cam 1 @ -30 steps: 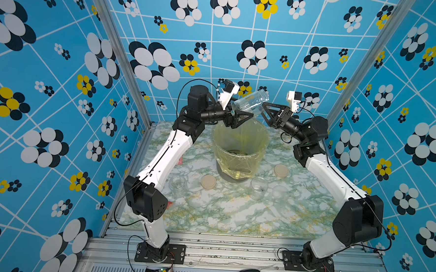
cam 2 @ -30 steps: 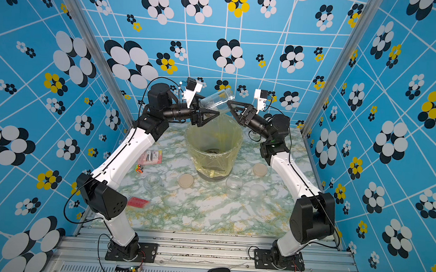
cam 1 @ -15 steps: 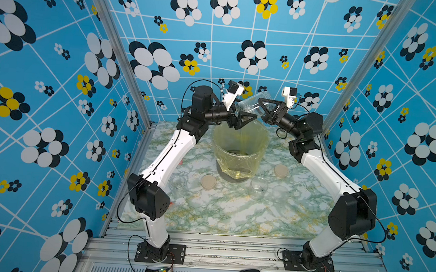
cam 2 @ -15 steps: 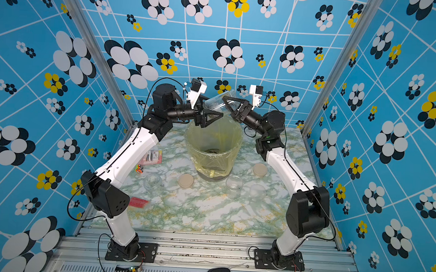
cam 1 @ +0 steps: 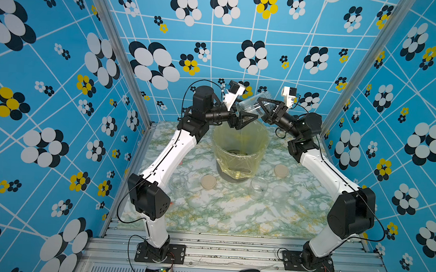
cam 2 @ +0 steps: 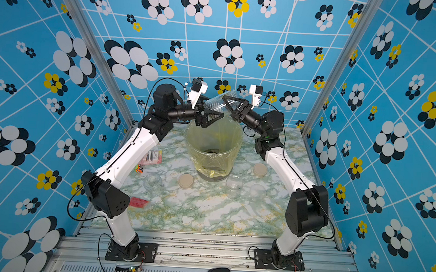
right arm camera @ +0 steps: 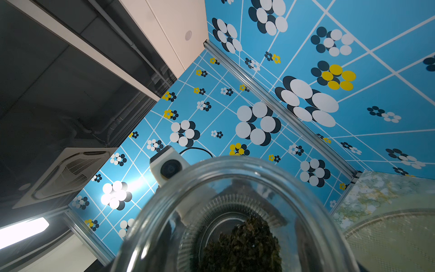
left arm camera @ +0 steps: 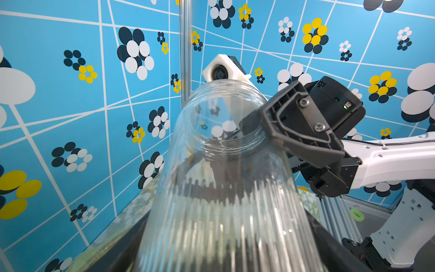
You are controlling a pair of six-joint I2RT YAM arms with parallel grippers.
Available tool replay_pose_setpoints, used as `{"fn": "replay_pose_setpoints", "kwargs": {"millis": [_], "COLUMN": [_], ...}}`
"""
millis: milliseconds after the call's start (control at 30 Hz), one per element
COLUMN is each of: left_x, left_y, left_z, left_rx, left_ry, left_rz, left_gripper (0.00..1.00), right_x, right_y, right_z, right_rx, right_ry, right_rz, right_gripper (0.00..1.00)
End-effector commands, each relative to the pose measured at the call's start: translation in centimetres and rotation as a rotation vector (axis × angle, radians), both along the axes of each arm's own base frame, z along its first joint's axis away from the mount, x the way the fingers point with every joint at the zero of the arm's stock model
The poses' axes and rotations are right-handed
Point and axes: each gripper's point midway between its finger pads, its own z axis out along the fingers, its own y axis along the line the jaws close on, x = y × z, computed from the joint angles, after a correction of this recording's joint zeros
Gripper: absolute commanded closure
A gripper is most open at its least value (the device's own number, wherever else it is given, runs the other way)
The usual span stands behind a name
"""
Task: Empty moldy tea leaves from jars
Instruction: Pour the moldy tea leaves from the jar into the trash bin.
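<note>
**Both top views.**
- Jar [cam 1: 253,105]: clear, lidless, held aloft and tilted directly over the bin [cam 1: 259,147]. I judge this placement is meant to send any spill into the yellow liner.
- Left end effector [cam 1: 245,113]: clenched on the jar's lower end.
- Right end effector [cam 1: 262,108]: set about the jar's raised end.
- Dark bits [cam 2: 212,150]: on the bin's floor, likely leaves already tipped.
- Worktop [cam 1: 233,214]: carries two empty jars [cam 1: 178,183], two beige lids [cam 1: 210,182] and a clear lid [cam 1: 280,192]. All stand near the bin's foot, apparently set down clear of the pouring path.

**Left wrist.**
- Jar [left arm camera: 226,200]: runs away from the lens, ribbed body near and threaded mouth far.
- Right end effector: one finger [left arm camera: 301,131] lies against the neck, and a second dark part shows on the neck's other side. Whether these jaws have clamped or only bracket the neck cannot be told.
- Likely purpose: to steady the jar or take it over for tipping.

**Right wrist.**
- Jar [right arm camera: 235,169]: seen straight down its length.
- Leaves [right arm camera: 242,247]: a dark crumbly clump resting inside on the jar's low side. The mouth is the raised end, which probably explains why they have not slid out.
- Bin [right arm camera: 388,237]: its liner shows past the jar's edge.
- This end effector's own fingers are out of shot.
</note>
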Motion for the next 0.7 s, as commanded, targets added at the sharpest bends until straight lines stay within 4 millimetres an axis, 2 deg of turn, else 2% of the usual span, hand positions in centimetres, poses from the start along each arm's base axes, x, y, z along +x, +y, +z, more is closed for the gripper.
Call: {"fn": "replay_pose_setpoints", "kwargs": {"millis": [0,100,167,267,400,667], "left_x": [-0.7,-0.5,-0.4,-0.4,-0.5,-1.2], "left_y": [-0.5,-0.4,-0.3,0.1,0.5,1.6], "left_z": [2.4,2.3,2.2,2.3,2.4,3.0], "left_rx": [-0.048,-0.058,-0.069,-0.088,-0.127,-0.268], "left_ry": [-0.08,-0.087,-0.098,-0.122,-0.163,-0.267], "left_rz": [-0.019,-0.001,0.013,0.035,0.065,0.102], "left_gripper": [0.89,0.7,0.52,0.36,0.25,0.16], "right_x": [-0.9,-0.9,-1.0,-1.0,-1.2,-1.8], "right_y": [0.0,-0.1,-0.3,-0.3,-0.5,-0.3], "right_z": [2.0,2.0,2.1,2.1,2.2,2.6], "right_rx": [0.042,0.05,0.057,0.064,0.077,0.104], "right_ry": [-0.057,-0.051,-0.046,-0.037,-0.03,-0.009], "right_rz": [0.004,-0.003,-0.008,-0.008,-0.004,0.02], "right_gripper": [0.42,0.47,0.49,0.52,0.54,0.59]}}
